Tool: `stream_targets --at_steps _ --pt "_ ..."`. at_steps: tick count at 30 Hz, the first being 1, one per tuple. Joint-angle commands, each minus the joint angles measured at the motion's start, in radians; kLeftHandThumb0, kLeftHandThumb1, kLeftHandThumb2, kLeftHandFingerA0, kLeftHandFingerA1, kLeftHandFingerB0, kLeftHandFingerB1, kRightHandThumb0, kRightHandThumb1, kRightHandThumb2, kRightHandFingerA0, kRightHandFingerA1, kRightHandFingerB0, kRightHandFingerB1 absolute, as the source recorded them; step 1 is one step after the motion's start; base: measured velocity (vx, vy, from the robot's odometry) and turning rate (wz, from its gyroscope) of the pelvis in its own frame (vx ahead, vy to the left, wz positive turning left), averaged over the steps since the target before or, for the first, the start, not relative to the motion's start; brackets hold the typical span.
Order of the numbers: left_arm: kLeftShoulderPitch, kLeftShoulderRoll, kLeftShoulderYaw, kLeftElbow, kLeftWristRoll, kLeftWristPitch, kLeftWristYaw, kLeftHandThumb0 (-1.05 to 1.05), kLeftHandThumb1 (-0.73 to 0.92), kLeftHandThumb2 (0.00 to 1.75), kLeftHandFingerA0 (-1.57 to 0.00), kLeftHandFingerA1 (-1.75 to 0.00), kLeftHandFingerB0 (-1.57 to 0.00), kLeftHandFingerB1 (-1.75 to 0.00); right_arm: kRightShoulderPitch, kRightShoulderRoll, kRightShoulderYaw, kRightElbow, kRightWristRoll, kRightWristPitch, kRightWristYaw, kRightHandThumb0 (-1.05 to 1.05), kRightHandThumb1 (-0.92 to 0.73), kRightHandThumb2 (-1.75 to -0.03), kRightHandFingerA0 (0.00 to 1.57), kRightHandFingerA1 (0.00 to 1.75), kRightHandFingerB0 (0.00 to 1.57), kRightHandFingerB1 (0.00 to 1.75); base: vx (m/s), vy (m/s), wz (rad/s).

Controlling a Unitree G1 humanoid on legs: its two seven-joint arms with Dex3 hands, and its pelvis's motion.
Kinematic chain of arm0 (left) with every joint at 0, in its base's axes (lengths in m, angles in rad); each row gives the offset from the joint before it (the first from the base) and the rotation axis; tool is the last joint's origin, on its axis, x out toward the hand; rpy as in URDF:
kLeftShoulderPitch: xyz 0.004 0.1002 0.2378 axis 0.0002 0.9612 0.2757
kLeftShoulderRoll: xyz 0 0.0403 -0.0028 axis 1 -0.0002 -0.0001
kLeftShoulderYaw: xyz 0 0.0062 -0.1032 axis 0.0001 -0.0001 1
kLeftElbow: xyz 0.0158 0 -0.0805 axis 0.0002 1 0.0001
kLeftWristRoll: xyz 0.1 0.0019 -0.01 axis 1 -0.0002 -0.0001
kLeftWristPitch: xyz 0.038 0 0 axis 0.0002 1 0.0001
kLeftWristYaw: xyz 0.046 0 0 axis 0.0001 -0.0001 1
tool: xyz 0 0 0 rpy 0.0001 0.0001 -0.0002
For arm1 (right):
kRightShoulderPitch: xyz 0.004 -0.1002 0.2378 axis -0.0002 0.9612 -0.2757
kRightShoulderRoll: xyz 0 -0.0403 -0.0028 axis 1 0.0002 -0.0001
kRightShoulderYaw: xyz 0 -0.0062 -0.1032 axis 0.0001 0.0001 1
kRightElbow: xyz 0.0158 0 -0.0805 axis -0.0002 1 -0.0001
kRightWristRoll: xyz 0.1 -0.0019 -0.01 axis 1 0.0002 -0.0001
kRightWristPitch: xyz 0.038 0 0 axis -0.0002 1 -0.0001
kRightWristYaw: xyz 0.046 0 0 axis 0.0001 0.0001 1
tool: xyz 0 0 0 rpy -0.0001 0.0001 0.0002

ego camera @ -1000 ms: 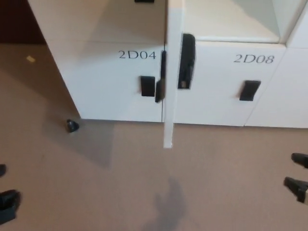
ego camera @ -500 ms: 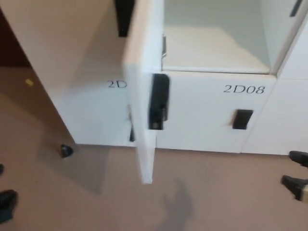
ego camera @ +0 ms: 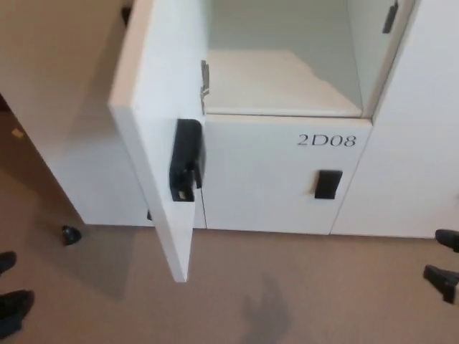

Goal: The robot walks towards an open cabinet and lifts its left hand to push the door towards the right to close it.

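The open cabinet door (ego camera: 154, 143) stood left of centre, swung out toward the camera, its edge running from the top of the frame down to the beige carpet (ego camera: 301, 287). A black latch block (ego camera: 186, 160) sat on its inner face. Behind it, the white compartment (ego camera: 280, 79) lay open, above the closed door labelled 2D08 (ego camera: 287, 175) with its black handle (ego camera: 328, 184). The left hand (ego camera: 13, 301) showed only dark fingertips at the lower left edge, the right hand (ego camera: 445, 272) at the lower right; whether either was released or clenched could not be told.
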Motion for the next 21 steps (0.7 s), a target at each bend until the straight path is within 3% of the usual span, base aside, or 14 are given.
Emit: stream_targets --at_steps 1,3,4,8,9,10,21 --pt "0.008 0.026 0.001 0.001 0.017 -0.028 0.015 -0.07 0.47 0.90 -0.45 -0.65 -0.24 -0.53 0.005 -0.003 -0.001 -0.003 0.005 -0.008 0.000 -0.05 -0.42 -0.86 0.47 0.64 0.29 0.56 0.07 0.253 -0.05" --pt "0.007 0.026 -0.002 0.001 0.020 -0.028 0.017 -0.07 0.47 0.90 -0.44 -0.65 -0.24 -0.53 0.004 -0.003 -0.002 -0.005 0.006 -0.006 0.001 -0.05 -0.42 -0.86 0.48 0.65 0.29 0.56 0.09 0.239 0.15" --pt "0.006 0.028 -0.005 0.002 0.025 -0.033 0.017 -0.08 0.47 0.90 -0.44 -0.65 -0.24 -0.53 0.002 -0.003 -0.003 -0.004 0.007 -0.005 -0.002 -0.05 -0.60 -0.57 0.56 0.54 0.40 0.45 0.09 0.227 0.21" --pt "0.000 0.030 -0.009 0.007 0.031 -0.037 0.021 -0.08 0.47 0.90 -0.45 -0.65 -0.24 -0.53 -0.006 -0.004 -0.002 -0.001 0.003 -0.002 -0.008 -0.06 -0.61 -0.57 0.56 0.54 0.40 0.45 0.11 -0.024 0.10" --pt "-0.002 0.031 -0.009 0.009 0.029 -0.040 0.019 -0.08 0.46 0.89 -0.44 -0.65 -0.25 -0.54 -0.007 -0.005 0.000 -0.003 0.001 -0.001 -0.009 -0.06 -0.42 -0.86 0.47 0.64 0.30 0.56 0.13 -0.092 0.03" --pt "-0.005 0.030 -0.006 0.005 0.025 -0.036 0.019 -0.07 0.47 0.90 -0.43 -0.64 -0.25 -0.54 -0.009 -0.005 -0.001 -0.005 0.001 0.003 -0.013 -0.07 -0.62 -0.57 0.57 0.54 0.41 0.45 0.13 -0.094 0.07" --pt "-0.012 0.030 -0.004 0.009 0.023 -0.036 0.020 -0.08 0.48 0.90 -0.44 -0.64 -0.26 -0.54 -0.015 -0.006 0.001 -0.003 -0.001 0.012 -0.019 -0.07 -0.62 -0.57 0.57 0.53 0.40 0.44 0.12 -0.123 -0.01"
